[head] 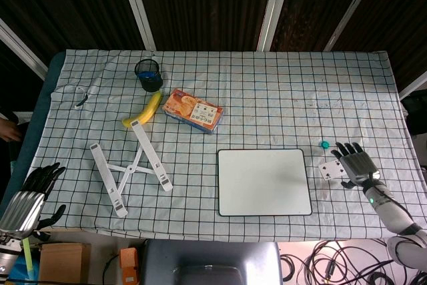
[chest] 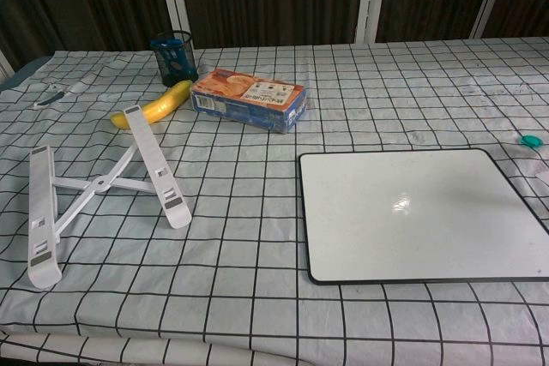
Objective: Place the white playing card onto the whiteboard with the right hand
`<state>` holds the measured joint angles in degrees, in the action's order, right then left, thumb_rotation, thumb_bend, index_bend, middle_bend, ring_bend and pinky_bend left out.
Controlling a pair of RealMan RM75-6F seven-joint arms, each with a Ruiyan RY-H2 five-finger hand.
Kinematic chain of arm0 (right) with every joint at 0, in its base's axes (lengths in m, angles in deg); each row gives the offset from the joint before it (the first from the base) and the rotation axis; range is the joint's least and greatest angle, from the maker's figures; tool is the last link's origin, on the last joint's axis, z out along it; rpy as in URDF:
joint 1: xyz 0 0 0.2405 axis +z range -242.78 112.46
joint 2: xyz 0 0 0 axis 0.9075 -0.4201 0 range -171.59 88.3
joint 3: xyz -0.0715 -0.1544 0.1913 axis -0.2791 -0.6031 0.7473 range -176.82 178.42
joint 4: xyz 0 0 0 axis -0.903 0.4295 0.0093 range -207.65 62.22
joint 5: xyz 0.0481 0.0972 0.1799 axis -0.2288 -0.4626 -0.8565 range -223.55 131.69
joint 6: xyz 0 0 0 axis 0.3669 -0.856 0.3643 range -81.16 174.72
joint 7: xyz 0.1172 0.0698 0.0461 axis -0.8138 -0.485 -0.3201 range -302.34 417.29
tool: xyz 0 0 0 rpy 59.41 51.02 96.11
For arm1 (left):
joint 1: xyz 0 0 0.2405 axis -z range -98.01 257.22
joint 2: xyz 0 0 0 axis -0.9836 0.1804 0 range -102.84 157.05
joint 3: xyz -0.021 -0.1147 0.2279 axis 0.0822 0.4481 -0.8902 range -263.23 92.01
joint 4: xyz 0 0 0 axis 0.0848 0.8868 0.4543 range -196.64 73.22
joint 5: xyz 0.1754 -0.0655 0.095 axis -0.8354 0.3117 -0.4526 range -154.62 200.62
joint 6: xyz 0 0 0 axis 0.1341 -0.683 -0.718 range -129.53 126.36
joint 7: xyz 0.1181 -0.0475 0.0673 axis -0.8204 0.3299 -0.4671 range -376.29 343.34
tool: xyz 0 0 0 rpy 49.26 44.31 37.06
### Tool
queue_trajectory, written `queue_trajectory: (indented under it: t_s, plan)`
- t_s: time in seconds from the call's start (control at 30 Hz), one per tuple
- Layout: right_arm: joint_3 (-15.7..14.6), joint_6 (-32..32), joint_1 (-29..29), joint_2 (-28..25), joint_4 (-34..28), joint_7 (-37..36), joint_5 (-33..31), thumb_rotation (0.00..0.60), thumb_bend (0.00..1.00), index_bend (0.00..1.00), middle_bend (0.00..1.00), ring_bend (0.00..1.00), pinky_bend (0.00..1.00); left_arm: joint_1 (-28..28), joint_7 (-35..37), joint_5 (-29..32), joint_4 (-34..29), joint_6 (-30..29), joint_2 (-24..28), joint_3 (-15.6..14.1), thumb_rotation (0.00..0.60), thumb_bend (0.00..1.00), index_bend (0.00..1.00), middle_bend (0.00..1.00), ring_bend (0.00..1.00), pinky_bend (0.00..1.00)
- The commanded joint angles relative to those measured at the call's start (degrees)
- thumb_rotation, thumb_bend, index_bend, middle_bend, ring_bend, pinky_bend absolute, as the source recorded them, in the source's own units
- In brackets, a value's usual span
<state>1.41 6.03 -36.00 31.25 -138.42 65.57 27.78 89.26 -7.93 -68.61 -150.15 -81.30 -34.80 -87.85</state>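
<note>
The white playing card (head: 327, 169) lies flat on the checked cloth, just right of the whiteboard (head: 264, 182). My right hand (head: 355, 163) rests directly to the card's right, fingers spread and pointing away from me, its thumb side at the card's edge. I see no grip on the card. The chest view shows the whiteboard (chest: 412, 212) lying bare and only a sliver of the card (chest: 544, 178) at the right border; neither hand appears there. My left hand (head: 30, 195) hangs off the table's near left corner, holding nothing.
A small teal cap (head: 324, 144) sits just beyond the card. A white folding stand (head: 130, 165), a banana (head: 144, 111), an orange snack box (head: 193, 111) and a dark pen cup (head: 148, 74) occupy the left half.
</note>
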Motion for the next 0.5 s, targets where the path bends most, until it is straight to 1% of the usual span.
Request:
queue_trajectory:
  t_s: [0.03,0.27,0.33,0.4,0.5]
  plan:
    - [-0.37,-0.15,-0.06,0.06,0.39,-0.84,0.67,0.6,0.14,0.14,0.0,0.0,0.0,0.03,-0.13,0.05,-0.02,0.08,-0.04,0.0,0.6,0.37,0.0,0.0,0.0,0.0]
    - [-0.76,-0.19,0.22,0.36,1.06,-1.58,1.55,0.6,0.15,0.17,0.0,0.0,0.0,-0.02,-0.03,0.29,-0.16,0.02,0.09,0.07,0.6,0.37,0.0,0.0,0.0,0.0]
    - [-0.76,0.06,0.45,0.66,1.53,-1.77,1.62,0.6,0.18,0.2,0.0,0.0,0.0,-0.04,-0.07,0.3,-0.16,-0.04,0.07,0.09,0.6,0.37,0.0,0.0,0.0,0.0]
    - [-0.74,-0.04,0.57,1.06,2.26,-1.77,1.72,0.6,0.21,0.26,0.0,0.0,0.0,-0.03,-0.12,0.35,-0.25,0.08,0.09,0.06,0.6,0.37,0.0,0.0,0.0,0.0]
    - [-0.68,-0.09,0.59,1.66,3.42,-1.86,1.57,0.6,0.22,0.3,0.0,0.0,0.0,-0.02,-0.06,0.44,-0.31,0.23,0.12,0.01,0.6,0.37,0.0,0.0,0.0,0.0]
